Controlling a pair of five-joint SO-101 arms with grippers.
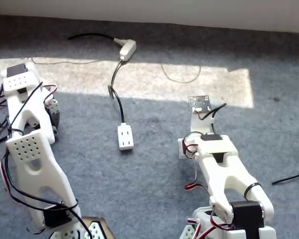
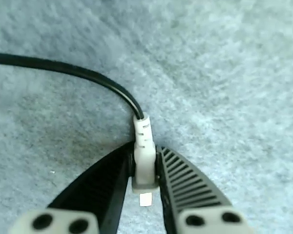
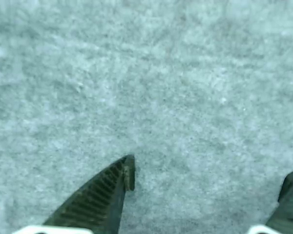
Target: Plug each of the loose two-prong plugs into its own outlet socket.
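Note:
In the left wrist view my left gripper (image 2: 145, 148) is shut on a white two-prong plug (image 2: 143, 130), just above the grey carpet. The plug's black cord (image 2: 78, 73) curves away across the carpet. A white outlet socket (image 1: 125, 137) lies on the carpet between the two arms, its black cord (image 1: 114, 82) running back to a white plug block (image 1: 127, 48). My right gripper (image 3: 211, 173) hangs open over bare carpet with nothing between its fingers. The left arm (image 1: 27, 144) stands left of the socket and the right arm (image 1: 217, 154) right of it.
A thin pale cord (image 1: 179, 77) loops across the sunlit strip at the back. Another black cord (image 1: 289, 177) enters from the right edge. A brown flat piece (image 1: 97, 226) lies by the left arm's base. Open carpet surrounds the socket.

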